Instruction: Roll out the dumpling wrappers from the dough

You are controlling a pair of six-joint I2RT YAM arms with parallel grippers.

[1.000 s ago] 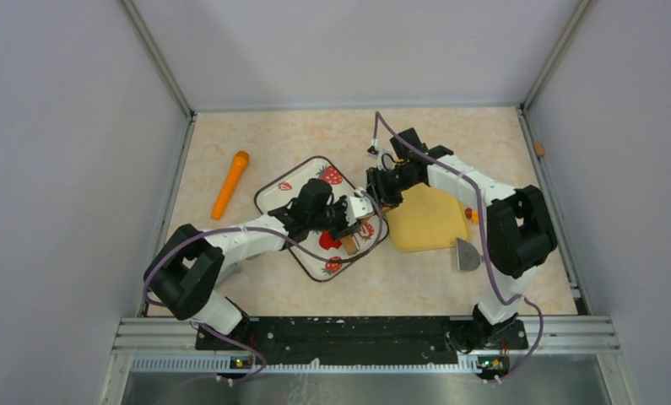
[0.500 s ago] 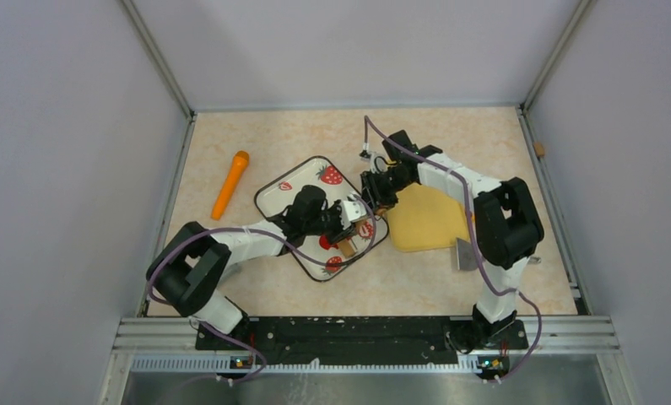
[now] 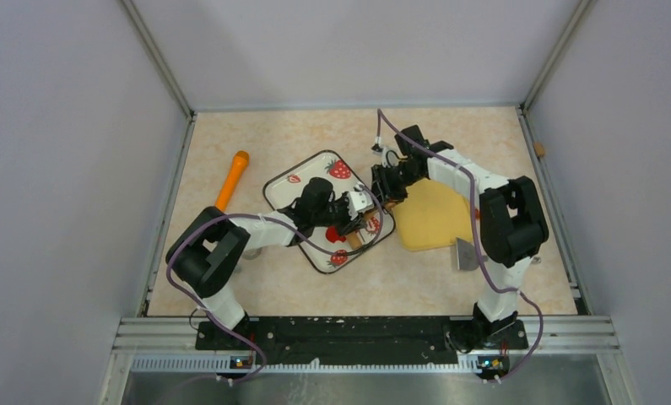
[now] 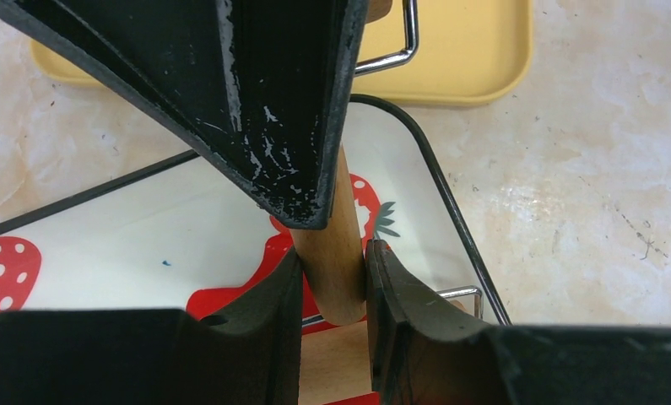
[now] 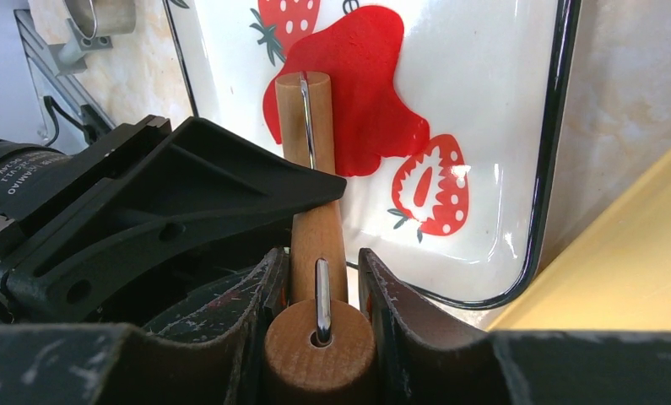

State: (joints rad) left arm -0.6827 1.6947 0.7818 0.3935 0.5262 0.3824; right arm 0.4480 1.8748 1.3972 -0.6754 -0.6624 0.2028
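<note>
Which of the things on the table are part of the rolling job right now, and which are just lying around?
In the job: dough, flattened on the strawberry tray; wooden roller, gripped by left gripper and right gripper.
Lying about: yellow board, orange stick, metal scraper.

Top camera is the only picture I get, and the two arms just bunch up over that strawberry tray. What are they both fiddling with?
Observer: One tool. The left wrist view shows the left claw pinching a wooden roller by its rod.
Visitor: And the other arm?
Observer: The right wrist view shows the right claw clamped on the same roller's round wooden end, where a metal wire enters it.
Visitor: Is any dough under there?
Observer: Yes. The dough lies as a flat, ragged red blob on the tray, by a printed strawberry. The roller's far tip shows over it.
</note>
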